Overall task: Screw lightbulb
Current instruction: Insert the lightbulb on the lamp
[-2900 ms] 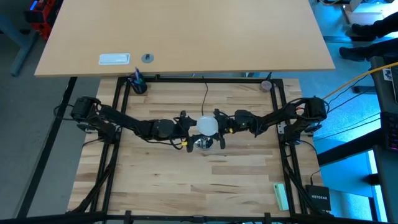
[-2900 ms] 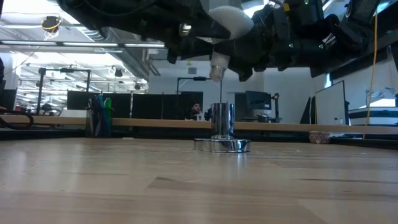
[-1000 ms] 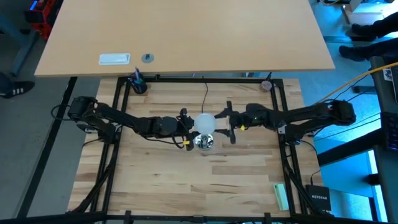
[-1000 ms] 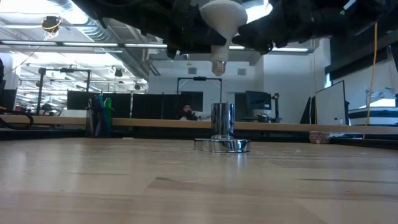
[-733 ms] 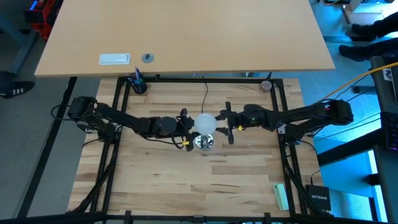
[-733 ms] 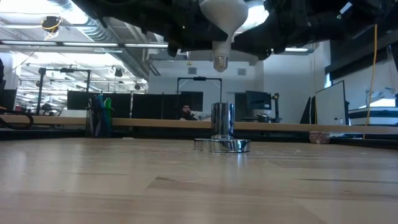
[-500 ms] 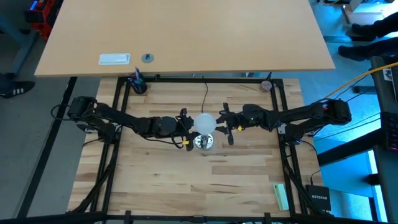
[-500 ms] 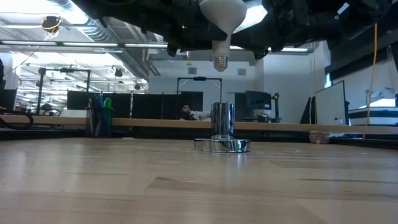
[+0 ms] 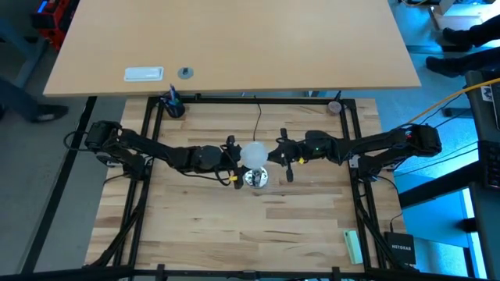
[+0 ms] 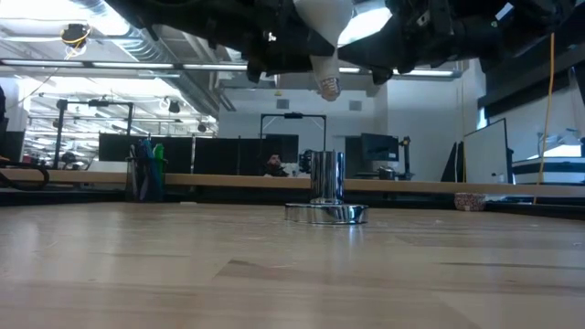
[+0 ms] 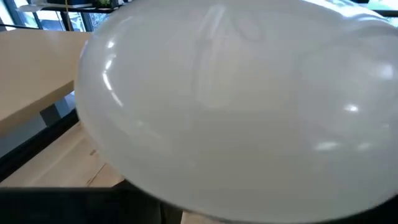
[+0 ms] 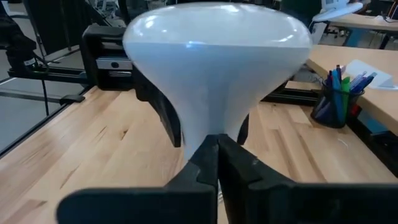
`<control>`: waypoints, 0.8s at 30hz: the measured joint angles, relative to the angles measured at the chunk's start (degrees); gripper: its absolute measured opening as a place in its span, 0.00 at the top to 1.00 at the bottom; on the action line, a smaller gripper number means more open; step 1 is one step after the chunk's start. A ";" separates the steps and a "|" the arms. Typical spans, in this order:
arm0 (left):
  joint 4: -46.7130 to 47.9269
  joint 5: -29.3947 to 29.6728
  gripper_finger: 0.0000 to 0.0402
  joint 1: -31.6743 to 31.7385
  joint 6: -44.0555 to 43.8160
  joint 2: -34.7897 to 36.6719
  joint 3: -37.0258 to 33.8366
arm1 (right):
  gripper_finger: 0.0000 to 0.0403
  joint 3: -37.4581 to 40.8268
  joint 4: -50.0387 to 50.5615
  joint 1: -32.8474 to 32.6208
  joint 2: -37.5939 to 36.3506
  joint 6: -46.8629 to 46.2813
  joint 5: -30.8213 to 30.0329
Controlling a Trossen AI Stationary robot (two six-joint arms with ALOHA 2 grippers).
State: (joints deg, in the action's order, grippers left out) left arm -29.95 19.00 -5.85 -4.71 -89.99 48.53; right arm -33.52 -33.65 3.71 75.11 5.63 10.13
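Observation:
The white frosted lightbulb (image 9: pixel 253 154) hangs globe up and base down above the round silver socket (image 9: pixel 255 179), which stands on the wood table with its black cord (image 9: pixel 259 121) running to the far edge. In the low view the bulb (image 10: pixel 322 23) is tilted, its grey screw base (image 10: pixel 329 87) well clear of the socket (image 10: pixel 326 187). My left gripper (image 9: pixel 241 158) comes from the table's left and is shut on the bulb. My right gripper (image 9: pixel 273 156) comes from the right. Its fingers (image 12: pixel 205 168) are shut, with the tips right at the bulb's neck (image 12: pixel 214 121). My left gripper pinches the bulb between its two fingers (image 12: pixel 163 115), one on each side where the globe tapers to the neck. The fingers come level from the table's left. The bulb is lifted clear above the socket, globe up, slightly tilted. My right gripper's shut tips stand at the neck; I cannot tell whether they touch.
A pen cup (image 9: pixel 173 105) stands at the far left corner and a small bowl (image 9: pixel 335 107) at the far right. A green object (image 9: pixel 353 246) lies near the right front. Black frame rails (image 9: pixel 148 156) border the table. A larger tan table (image 9: pixel 234 47) lies beyond.
My right gripper has risen and shut at the bulb's neck. The bulb has tipped from a slant to nearly upright: its globe has shifted a little left and its screw base has swung toward the right, still clear above the socket.

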 joint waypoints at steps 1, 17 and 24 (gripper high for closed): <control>-0.44 -0.01 0.56 0.00 0.06 -0.01 0.00 | 0.99 0.00 -0.07 0.00 0.16 -0.01 0.00; -1.06 -0.85 0.56 0.07 -1.59 -1.62 0.09 | 0.98 -3.33 0.88 -1.86 3.96 0.81 -0.66; -0.80 -0.85 0.56 0.07 -2.35 -1.51 0.07 | 0.99 -3.63 2.52 -1.86 3.93 1.31 -0.68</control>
State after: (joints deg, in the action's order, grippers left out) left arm -30.75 18.15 -5.78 -7.06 -91.50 48.60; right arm -37.15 -31.12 1.85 79.05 6.94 9.45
